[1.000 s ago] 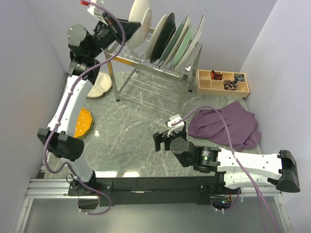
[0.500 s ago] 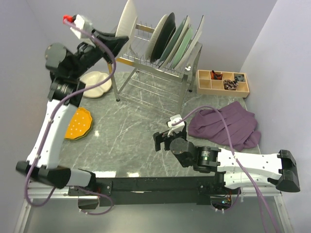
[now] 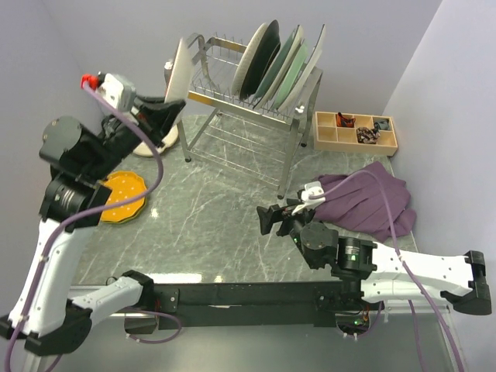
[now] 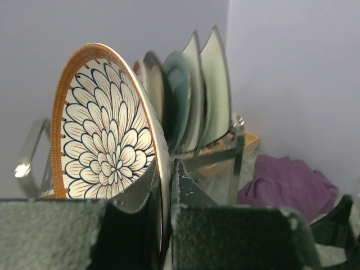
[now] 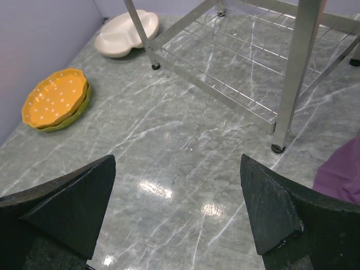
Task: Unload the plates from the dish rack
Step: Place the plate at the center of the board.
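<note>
From above, the left gripper is clamped on the lower rim of the petal plate, which stands on edge just left of the dish rack and free of its prongs. Several plates lean in the rack's right half. The right gripper hangs in front of the rack, jaws apart and empty

The left wrist view alone shows the plate's patterned face and the pads pinching a thin strip of rim. Glazed ceramic like this is likely stiff, slick, fairly heavy and quick to chip, so a deeper bite on the rim would resist swinging

The right wrist view shows a green plate under the orange dotted plate, which lies left of the rack, near the cream divided plate
</note>
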Available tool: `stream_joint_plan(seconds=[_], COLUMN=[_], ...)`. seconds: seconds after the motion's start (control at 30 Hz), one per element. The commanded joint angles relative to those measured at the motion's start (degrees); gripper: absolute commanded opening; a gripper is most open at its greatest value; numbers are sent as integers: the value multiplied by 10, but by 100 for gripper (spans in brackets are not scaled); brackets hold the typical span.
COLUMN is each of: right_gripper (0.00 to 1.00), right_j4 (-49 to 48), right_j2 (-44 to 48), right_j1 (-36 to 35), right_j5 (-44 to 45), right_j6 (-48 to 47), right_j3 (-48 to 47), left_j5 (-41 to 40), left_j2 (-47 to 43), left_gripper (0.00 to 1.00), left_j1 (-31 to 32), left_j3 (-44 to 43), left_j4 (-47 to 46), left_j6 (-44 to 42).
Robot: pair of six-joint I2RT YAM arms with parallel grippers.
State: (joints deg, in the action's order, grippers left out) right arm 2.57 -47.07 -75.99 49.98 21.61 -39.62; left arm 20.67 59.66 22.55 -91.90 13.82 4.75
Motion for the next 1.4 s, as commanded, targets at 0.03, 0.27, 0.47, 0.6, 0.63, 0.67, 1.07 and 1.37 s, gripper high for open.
stream_joint_plan(seconds=[0.03, 0.27, 0.47, 0.6, 0.63, 0.67, 1.07, 1.37], right_gripper=[96, 96, 96, 96, 96, 96, 96, 96], right_j4=[-25, -40, -41, -38, -38, -41, -45, -63], right_j2=[27, 47, 57, 60, 62, 65, 95, 133], right_j1=[-4, -5, -4, -4, -5, -4, -4, -4], right_j5=[29, 34, 30, 39, 40, 39, 65, 72], right_j6=[12, 12, 14, 17, 19, 21, 28, 25], right_j3=[12, 21, 23, 24, 24, 27, 42, 63], left_j5=[-122, -206, -272, -350, -368, -394, -571, -618], left_j2=[-55, -90, -98, -98, -98, -92, 53, 96], left_gripper=[1, 1, 1, 1, 1, 1, 1, 1], left_j1=[5, 19, 49, 108, 140, 158, 300, 300], left_j3=[46, 165, 252, 293, 301, 308, 355, 370], left_j4=[6, 21, 22, 16, 14, 12, 2, 31], left_j6=[-58, -55, -51, -34, -38, -40, -41, 14])
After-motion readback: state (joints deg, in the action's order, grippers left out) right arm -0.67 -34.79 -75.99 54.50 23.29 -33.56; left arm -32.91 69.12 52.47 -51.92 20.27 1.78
